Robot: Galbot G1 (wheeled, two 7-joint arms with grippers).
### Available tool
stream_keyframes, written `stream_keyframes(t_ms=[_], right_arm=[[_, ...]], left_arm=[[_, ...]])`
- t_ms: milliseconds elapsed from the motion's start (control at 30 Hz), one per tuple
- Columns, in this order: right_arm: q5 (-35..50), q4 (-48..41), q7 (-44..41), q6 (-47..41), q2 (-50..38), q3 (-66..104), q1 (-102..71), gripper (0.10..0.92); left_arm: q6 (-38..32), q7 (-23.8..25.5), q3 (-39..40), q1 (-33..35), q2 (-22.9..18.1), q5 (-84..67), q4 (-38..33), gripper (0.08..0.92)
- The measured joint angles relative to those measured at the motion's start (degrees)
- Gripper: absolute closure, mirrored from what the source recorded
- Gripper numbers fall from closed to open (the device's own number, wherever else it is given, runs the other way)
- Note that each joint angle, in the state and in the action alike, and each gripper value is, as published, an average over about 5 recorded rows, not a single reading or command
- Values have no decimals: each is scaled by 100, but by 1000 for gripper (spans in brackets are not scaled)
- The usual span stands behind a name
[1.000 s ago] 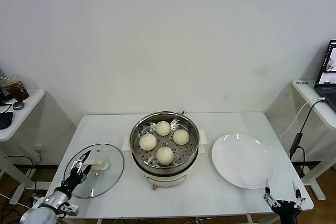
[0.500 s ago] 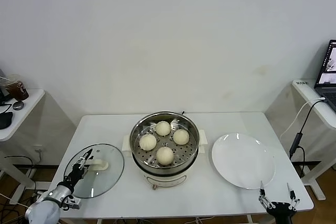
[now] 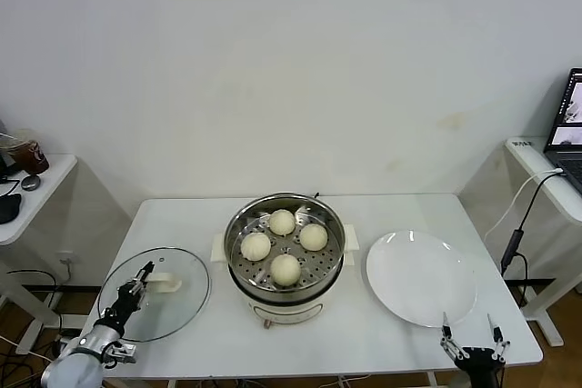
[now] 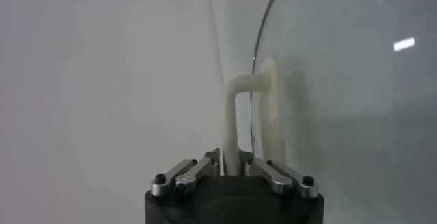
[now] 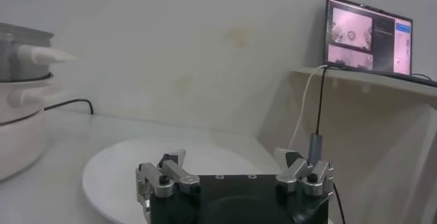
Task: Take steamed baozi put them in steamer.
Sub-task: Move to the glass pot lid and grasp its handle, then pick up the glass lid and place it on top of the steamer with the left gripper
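Observation:
Several pale baozi (image 3: pixel 285 268) lie on the perforated tray inside the steel steamer (image 3: pixel 233 233) at the table's middle. Left of it a round glass lid (image 3: pixel 168 311) lies on the table. My left gripper (image 3: pixel 141 277) is shut on the lid's white handle (image 3: pixel 165 283). The left wrist view shows that handle (image 4: pixel 239 109) pinched between the jaws of the left gripper (image 4: pixel 233 165), with the lid's glass (image 4: pixel 348 109) behind. My right gripper (image 3: pixel 467 341) hangs open and holds nothing at the table's front right corner; in its own view the right gripper (image 5: pixel 234 167) shows its jaws wide apart.
A flat white plate (image 3: pixel 420 277) sits right of the steamer, just beyond the right gripper; the plate (image 5: pixel 130 171) and the steamer's base (image 5: pixel 17 130) show in the right wrist view. A laptop (image 3: pixel 568 124) stands on a side desk at far right.
My left gripper has closed on the lid's handle, and the lid has shifted slightly left. The right gripper has drifted a little left and lower, still open.

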Motion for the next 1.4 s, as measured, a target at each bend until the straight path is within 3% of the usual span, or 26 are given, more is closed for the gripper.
stream_keyframes(t_ms=[300, 633, 967, 1400], right_arm=[[-33, -13, -75, -3, -115, -97, 38, 203], [53, -54, -269, -14, -257, -291, 29, 203], [-72, -239, -431, 55, -165, -572, 179, 203], [-404, -564, -389, 107, 11, -778, 398, 203]], left_arm=[[742, -13, -279, 835, 297, -787, -1221, 827], [2101, 990, -436, 1275, 948, -2129, -3162, 827], [3490, 1734, 1220, 170, 1271, -2627, -3987, 827], [4840, 2804, 3583, -1730, 691, -1735, -4000, 827]])
